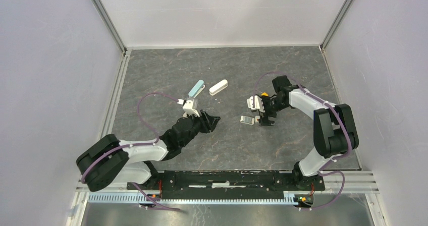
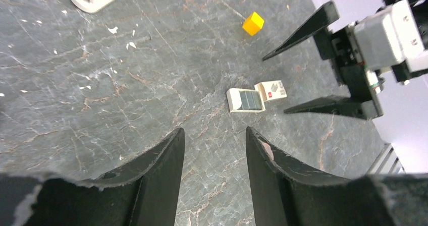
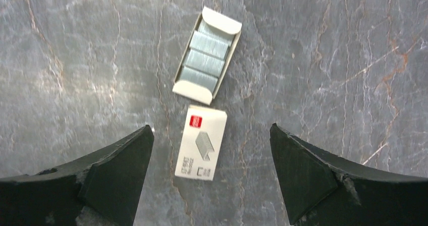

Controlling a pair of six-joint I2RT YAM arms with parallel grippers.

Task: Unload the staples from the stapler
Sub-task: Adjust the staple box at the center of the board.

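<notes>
Ahead of right hand (image 3: 211,129), staples (image 3: 204,59) in tray (image 3: 222,22), indistinct overhead

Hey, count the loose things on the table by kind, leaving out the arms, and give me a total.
Staplers: 2 (teal stapler, white stapler)
Yellow cube: 1
Open tray holding staples: 1
White box with red mark: 1
Total: 5

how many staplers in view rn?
2. The teal stapler lies left of centre toward the back. The white stapler lies just right of it, not touching. None appears hidden.
</notes>
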